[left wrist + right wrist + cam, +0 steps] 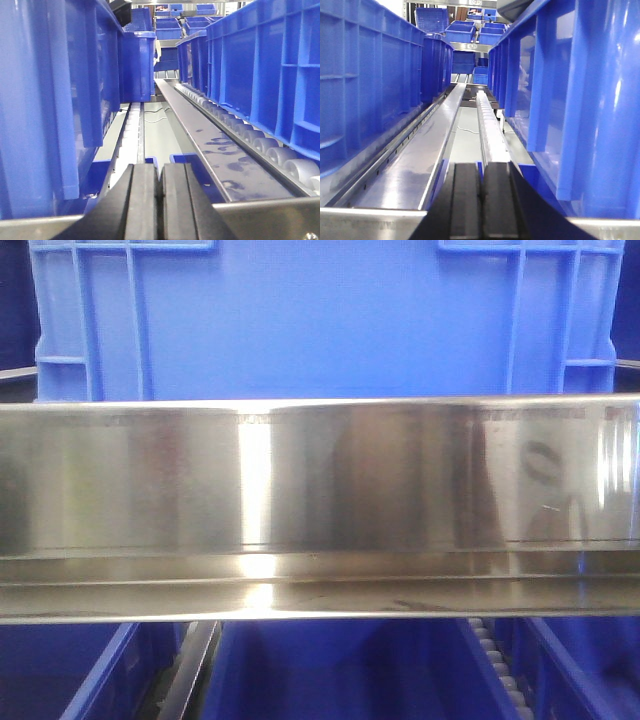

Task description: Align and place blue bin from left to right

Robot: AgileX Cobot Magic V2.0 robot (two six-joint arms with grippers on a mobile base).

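We start at the left gripper [159, 200]: its two black fingers are pressed flat together with nothing between them, and it hangs just over a shiny steel edge [265, 212]. Ahead of it a flat grey metal channel [220, 160] runs away from us. A line of white rollers [280, 157] along the channel's right side carries a row of blue plastic crates [260, 65]. To the left, a tall blue crate wall [45, 100] looms very near.

Over to the right gripper [481, 200]: same picture, black fingers closed tight on nothing. Beyond it a white roller track [490, 130] runs straight ahead. A flat steel channel [415, 155] lies on the left beside a row of blue ribbed crates [370, 85], and a close blue wall [600, 100] rises on the right. Far down the aisle, smaller blue bins [462, 32] sit stacked.

In the front view, the blue bin [320, 330], a large bright-blue plastic crate with raised ribs near its corners, stands upright behind a broad polished stainless-steel beam [320, 490], spanning almost the whole width. Below the beam, darker-blue bins [340, 670] show. We cannot tell which wall in the wrist views belongs to the blue bin.
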